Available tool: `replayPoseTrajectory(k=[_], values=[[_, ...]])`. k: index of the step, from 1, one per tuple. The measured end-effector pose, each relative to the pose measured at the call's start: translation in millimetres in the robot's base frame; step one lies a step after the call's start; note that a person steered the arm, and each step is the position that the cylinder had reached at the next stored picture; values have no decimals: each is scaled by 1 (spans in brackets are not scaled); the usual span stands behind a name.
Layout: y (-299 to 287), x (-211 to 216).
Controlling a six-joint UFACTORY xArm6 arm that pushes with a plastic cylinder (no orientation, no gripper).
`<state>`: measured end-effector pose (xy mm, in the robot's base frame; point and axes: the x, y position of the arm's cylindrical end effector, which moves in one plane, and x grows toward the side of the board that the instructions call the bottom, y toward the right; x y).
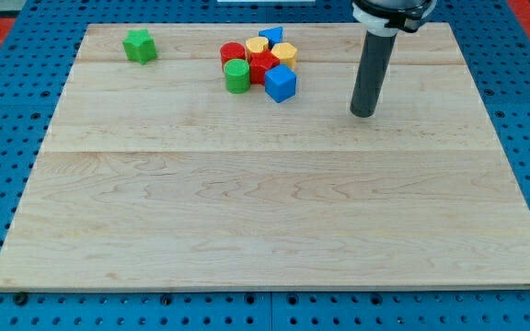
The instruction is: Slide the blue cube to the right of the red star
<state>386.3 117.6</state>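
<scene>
The blue cube [282, 85] is sitting against the red star [263, 66], at its lower right within the cluster. My tip [363, 113] is resting right of the cube, apart. No pincer is fitted; the rod is holding nothing.

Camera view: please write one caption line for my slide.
My tip rests right of the blue cube, which sits by the red star.

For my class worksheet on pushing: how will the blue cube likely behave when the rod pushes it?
The blue cube looks rigid with flat faces, so it probably slides, not rolls. An off-centre push may turn it. It sits against the red star; my tip stands to its right.
</scene>
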Motion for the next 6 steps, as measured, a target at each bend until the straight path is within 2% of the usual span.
replayPoseTrajectory(k=[1, 3, 4, 5, 6], values=[[-42, 12], [-145, 8], [-142, -14], [-86, -43], [-78, -61]])
